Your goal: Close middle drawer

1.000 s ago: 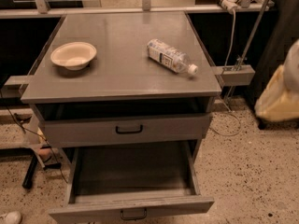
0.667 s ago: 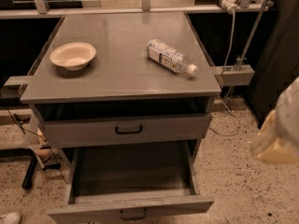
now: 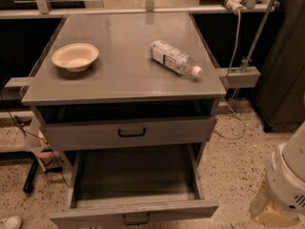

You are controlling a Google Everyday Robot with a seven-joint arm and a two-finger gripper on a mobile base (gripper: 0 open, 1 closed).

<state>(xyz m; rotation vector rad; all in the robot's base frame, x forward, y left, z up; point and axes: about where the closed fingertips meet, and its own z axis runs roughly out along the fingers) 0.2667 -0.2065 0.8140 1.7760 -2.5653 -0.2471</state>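
Observation:
The middle drawer (image 3: 136, 210) is pulled far out at the bottom of the view. It is grey, with a low flat front and a small black loop handle (image 3: 136, 218). Its long shallow tray (image 3: 136, 173) looks bare inside. Above it sits the taller-fronted grey drawer (image 3: 128, 133) with a wider black handle, a little way out of the cabinet. My gripper (image 3: 286, 185) shows only as a white and cream body at the lower right edge. It is to the right of the open drawer and apart from it.
On the grey cabinet top (image 3: 128, 75) stand a cream bowl (image 3: 75, 57) at the left and a clear plastic bottle (image 3: 175, 58) lying on its side at the right. A speckled floor surrounds the cabinet. A dark cabinet (image 3: 286, 70) stands at the right, and cables hang behind.
The white and cream body of my arm has moved down along the right edge, from beside the cabinet top to beside the open drawer. The drawers, bowl and bottle have not moved.

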